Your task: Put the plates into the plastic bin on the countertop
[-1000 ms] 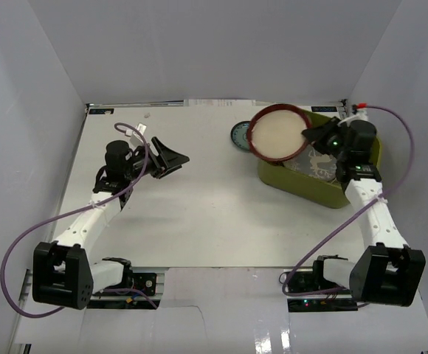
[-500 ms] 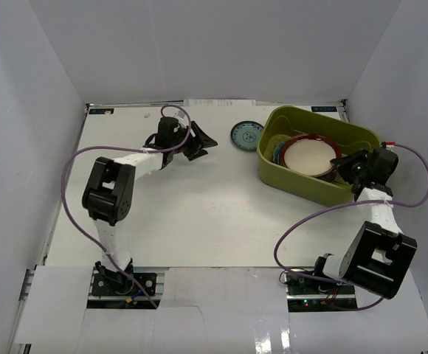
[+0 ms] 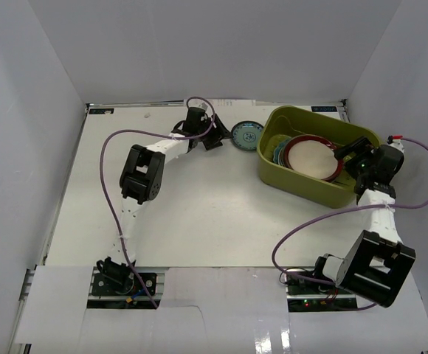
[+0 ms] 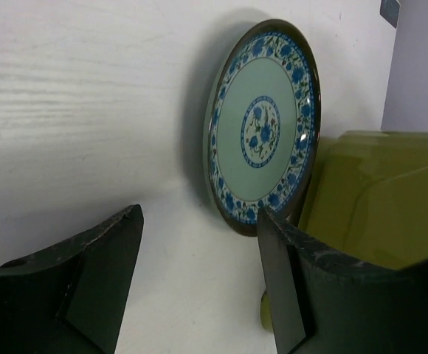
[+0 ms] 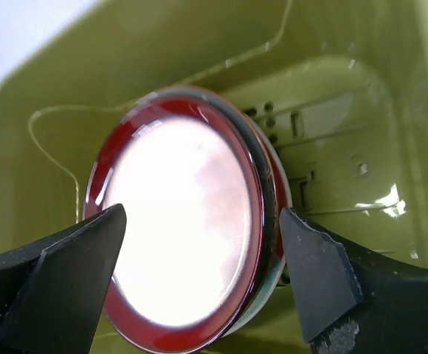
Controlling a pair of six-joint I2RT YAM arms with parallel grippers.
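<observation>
- Left hand point(image 3: 211, 140) is standing open above the desk point(image 3: 199, 214), gripping nothing and facing the small plate.
- Small teal-rimmed plate point(image 4: 262, 125), with blue floral border and centre, is lying flat on the desk just beside the bin's left wall.
- Olive-green plastic bin point(image 3: 313, 192) is holding stacked plates.
- Dark red-rimmed cream plate point(image 5: 177, 243) is resting on top of the stack.
- Right hand point(image 5: 201, 217) is hovering wide open, fingers either side of that plate, gripping nothing.

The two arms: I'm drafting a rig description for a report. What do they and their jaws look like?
The left arm and right arm both have white tubular links joined by chunky black joint housings. A purple cable loops loosely along each. The jaws are matte black, wedge-shaped pieces with scuffed edges.
</observation>
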